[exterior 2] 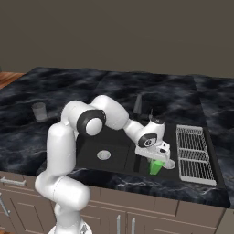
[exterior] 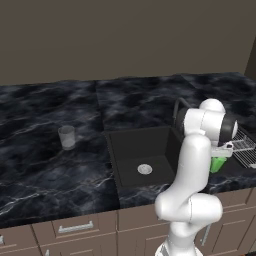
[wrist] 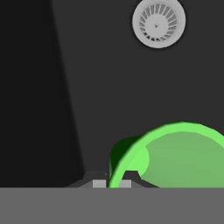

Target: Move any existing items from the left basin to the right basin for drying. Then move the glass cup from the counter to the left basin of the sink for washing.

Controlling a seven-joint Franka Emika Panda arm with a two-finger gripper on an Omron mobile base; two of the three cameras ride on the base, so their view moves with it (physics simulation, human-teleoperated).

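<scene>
My gripper (exterior 2: 157, 161) hangs low over the right basin (exterior 2: 142, 167), shut on the rim of the bright green item (exterior 2: 156, 167). In the hand view the fingertips (wrist: 99, 183) pinch the green item (wrist: 183, 157) at its edge, with the right basin's silver drain (wrist: 159, 22) on the black floor beyond. From the left base the green item (exterior: 217, 164) shows under the hand, behind the arm. The left basin (exterior: 132, 150) holds just its drain (exterior: 144, 169). The glass cup (exterior: 66, 137) stands upright on the counter (exterior: 50, 170), well left of the sink; it is also far left (exterior 2: 39, 111).
A silver wire rack (exterior 2: 195, 153) lies on the counter right of the sink. The dark curved faucet (exterior 2: 138, 104) rises behind the basins. My white arm reaches across the sink's front and hides much of the right basin from the left base.
</scene>
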